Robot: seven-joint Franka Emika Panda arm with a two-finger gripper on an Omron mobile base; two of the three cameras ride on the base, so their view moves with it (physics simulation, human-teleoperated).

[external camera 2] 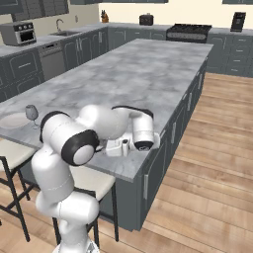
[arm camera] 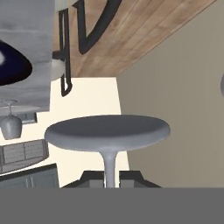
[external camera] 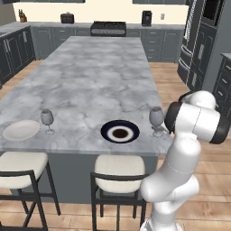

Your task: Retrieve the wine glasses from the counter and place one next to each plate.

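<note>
You have one glass (external camera: 47,119) already standing just beside the white plate (external camera: 21,130), near the front left corner of the tabletop (external camera: 85,76), so that half looks done. The second glass (external camera: 156,118) is held in the air over the front right corner, to the right of the navy plate (external camera: 120,132) and a little apart from it. In the hand view its round foot (arm camera: 107,132) and thin stem fill the middle, and the stem runs down between the fingers (arm camera: 91,178), which are closed narrow on it; the view is rolled, so the glass looks upside down there. The foot is still raised above the marble. What is left, by my reading: bring the glass closer to the navy plate, lower it to the marble, then let go of the stem and draw the hand clear without tipping the glass.
</note>
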